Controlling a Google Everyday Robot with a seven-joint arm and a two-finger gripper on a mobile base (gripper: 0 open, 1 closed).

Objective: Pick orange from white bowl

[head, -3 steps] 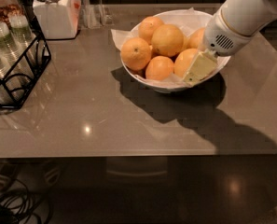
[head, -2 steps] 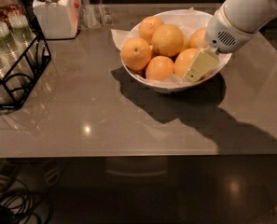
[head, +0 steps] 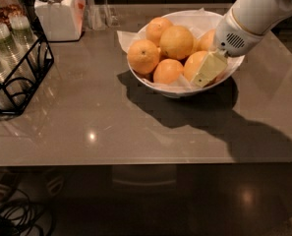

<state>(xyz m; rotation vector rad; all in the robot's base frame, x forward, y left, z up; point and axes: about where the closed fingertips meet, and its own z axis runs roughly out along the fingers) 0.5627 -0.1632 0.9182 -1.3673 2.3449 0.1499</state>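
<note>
The white bowl, lined with crinkled white paper, stands at the back middle of the grey table and holds several oranges. My gripper reaches in from the upper right, its pale yellow finger lying over the front right orange at the bowl's near right rim. A large orange sits on top in the middle, another at the left, a smaller one in front. The arm's white wrist hides the bowl's right side.
A white lidded jar stands at the back left. A black wire rack with clear glasses stands at the left edge. A clear stand is left of the bowl. The table's front edge runs across below; cables lie on the floor.
The gripper has barely moved; the arm has shifted slightly down and right while the finger stays on the front right orange. The oranges have not moved.
</note>
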